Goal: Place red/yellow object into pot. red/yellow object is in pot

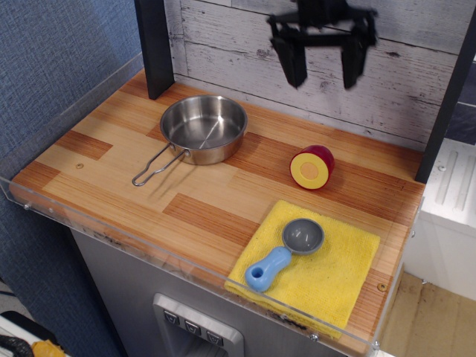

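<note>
Pincer (323,73) spread apart, empty, high above red/yellow object (312,166); pot (203,128) waits empty on desk (111,178).

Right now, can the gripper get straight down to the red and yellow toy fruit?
Probably yes. The gripper hangs open above the toy fruit, which lies alone on bare wood, apart from the pot and the yellow cloth.
</note>
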You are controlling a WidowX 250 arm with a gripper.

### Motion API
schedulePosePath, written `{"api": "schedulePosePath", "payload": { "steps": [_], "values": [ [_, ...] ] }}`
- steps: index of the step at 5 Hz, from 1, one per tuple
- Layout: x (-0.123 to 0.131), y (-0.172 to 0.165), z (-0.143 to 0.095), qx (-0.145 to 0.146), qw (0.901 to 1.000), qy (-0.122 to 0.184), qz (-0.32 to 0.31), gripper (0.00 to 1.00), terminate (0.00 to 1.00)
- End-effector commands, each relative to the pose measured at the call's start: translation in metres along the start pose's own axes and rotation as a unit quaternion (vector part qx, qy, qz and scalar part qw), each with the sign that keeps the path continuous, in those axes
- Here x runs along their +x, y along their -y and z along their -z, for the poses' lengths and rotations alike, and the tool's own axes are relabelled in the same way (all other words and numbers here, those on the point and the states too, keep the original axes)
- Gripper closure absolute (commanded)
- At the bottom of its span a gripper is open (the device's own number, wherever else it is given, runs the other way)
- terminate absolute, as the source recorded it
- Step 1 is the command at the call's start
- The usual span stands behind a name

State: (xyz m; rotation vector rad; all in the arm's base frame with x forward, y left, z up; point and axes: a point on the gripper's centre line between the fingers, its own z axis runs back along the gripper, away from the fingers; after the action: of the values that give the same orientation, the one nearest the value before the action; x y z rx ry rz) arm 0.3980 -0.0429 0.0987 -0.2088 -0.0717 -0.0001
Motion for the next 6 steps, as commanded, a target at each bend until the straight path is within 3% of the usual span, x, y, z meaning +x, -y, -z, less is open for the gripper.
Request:
{"api": "schedulePosePath", "payload": {
  "steps": [1, 2, 3, 6],
  "values": [
    [-0.019, 0.010, -0.021, 0.027, 0.9992, 0.025, 0.014, 0.00, 0.00],
    [-0.034, 0.005, -0.018, 0.029, 0.9992, 0.024, 0.011, 0.00, 0.00],
    [-0.044, -0.003, -0.005, 0.013, 0.9997, 0.022, 0.004, 0.00, 0.00],
    [-0.051, -0.007, 0.032, 0.009, 0.9999, 0.005, 0.010, 0.00, 0.00]
  ]
}}
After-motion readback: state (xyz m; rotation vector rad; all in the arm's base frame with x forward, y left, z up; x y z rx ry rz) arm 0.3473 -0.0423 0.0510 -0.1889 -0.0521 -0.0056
